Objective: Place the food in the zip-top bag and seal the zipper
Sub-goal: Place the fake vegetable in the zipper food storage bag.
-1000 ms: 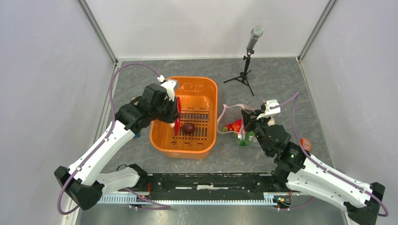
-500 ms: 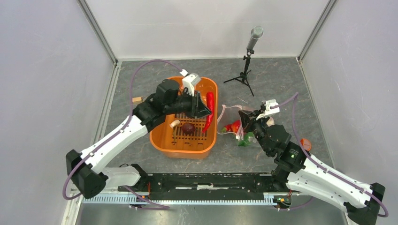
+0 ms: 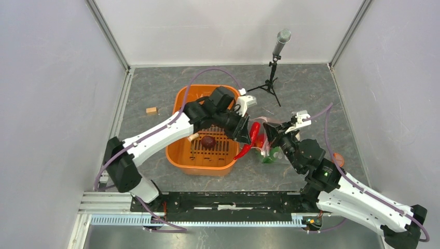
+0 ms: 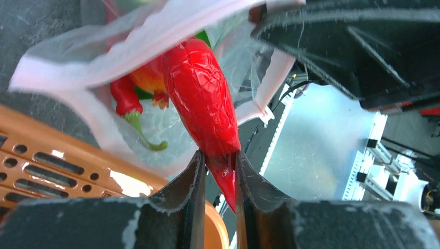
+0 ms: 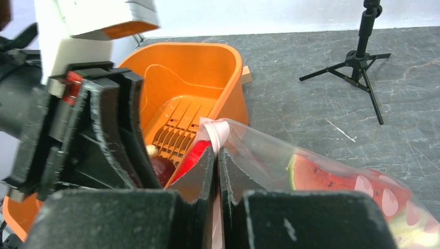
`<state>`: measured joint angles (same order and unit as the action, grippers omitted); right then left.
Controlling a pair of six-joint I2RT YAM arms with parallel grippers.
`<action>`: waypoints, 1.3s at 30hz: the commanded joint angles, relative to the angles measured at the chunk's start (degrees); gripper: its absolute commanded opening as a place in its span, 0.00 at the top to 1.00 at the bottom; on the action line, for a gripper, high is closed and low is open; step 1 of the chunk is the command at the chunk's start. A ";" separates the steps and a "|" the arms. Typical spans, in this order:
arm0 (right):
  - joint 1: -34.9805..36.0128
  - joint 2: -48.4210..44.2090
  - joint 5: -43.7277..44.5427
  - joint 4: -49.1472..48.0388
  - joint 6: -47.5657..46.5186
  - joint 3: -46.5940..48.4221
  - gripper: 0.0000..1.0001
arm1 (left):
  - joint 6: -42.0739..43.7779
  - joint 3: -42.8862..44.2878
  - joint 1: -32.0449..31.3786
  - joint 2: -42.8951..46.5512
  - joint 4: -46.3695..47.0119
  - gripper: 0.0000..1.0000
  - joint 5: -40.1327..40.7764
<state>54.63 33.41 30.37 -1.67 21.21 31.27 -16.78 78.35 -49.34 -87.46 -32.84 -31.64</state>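
- The left gripper has its fingers pinched narrowly on the thin end of a red chili. The chili's thick end points at the open bag mouth.
- The right gripper has its fingers pressed almost together on the pale pink zipper strip, holding one lip up.
- The zip-top bag trails from that grip toward 4 o'clock in the right wrist view. A watermelon slice lies inside it.
- In the left wrist view a small red pepper lies in the bag.
- From above, the bag lies at 3 o'clock of the orange tub, just beside it.
- A dark round piece sits on the tub floor.
- A tripod stands at 1 o'clock of the tub, and a wooden block at 10 o'clock.
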 commanded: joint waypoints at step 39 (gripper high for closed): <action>0.05 -7.33 8.66 2.90 -0.11 8.53 0.95 | -1.70 7.86 -2.34 8.15 11.90 0.20 9.91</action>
<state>54.63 25.04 36.80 2.74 23.92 31.83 -19.88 85.84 -51.62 -89.38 -22.20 -22.98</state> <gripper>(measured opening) 0.061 0.785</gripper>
